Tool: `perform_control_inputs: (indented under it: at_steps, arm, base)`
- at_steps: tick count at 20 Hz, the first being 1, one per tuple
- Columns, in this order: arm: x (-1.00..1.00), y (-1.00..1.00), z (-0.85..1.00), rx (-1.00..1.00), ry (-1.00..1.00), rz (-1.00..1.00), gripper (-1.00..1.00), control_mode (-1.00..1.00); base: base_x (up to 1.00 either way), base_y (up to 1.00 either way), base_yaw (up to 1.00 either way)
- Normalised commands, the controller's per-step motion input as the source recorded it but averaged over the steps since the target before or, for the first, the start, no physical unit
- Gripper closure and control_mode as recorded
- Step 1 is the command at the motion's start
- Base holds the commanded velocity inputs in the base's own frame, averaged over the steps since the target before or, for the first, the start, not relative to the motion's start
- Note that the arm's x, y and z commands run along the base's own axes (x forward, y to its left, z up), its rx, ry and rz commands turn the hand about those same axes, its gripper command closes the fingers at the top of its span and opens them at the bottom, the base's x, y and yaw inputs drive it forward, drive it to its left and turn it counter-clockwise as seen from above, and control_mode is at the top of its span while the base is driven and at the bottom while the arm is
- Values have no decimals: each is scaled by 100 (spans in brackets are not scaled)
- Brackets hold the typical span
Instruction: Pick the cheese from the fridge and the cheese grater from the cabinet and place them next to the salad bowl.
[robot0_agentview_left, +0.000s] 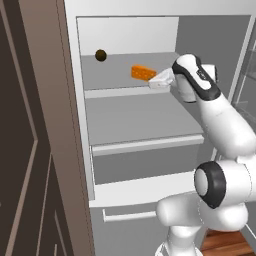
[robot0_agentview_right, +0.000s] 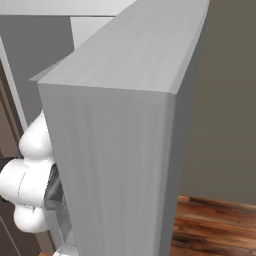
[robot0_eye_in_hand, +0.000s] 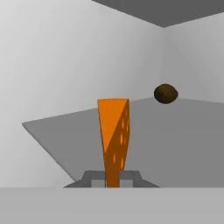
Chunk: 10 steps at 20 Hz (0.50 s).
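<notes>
inside the tall white-framed fridge (robot0_agentview_left: 75, 100), the small orange cheese wedge (robot0_agentview_left: 143, 73) lies on the top grey shelf (robot0_agentview_left: 115, 65). the two-finger gripper (robot0_eye_in_hand: 113, 178) pinches its near end; a small dark brown ball (robot0_eye_in_hand: 166, 93) sits well behind. no readable writing.

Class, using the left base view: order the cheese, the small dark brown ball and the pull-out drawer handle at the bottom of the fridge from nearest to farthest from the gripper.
1. The cheese: on the top shelf, right at the tip of the gripper.
2. The small dark brown ball: same shelf, further back and to the left.
3. The drawer handle: far below, at the foot of the fridge.
</notes>
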Motion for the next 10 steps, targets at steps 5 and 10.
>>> perform_control_inputs:
  at_steps: [5, 10]
  arm:
    - [-80, 0, 10, 0, 0, 0, 100, -100]
    - [-91, 0, 4, 0, 0, 0, 100, -100]
  base:
    - [0, 0, 0]
    - [0, 0, 0]
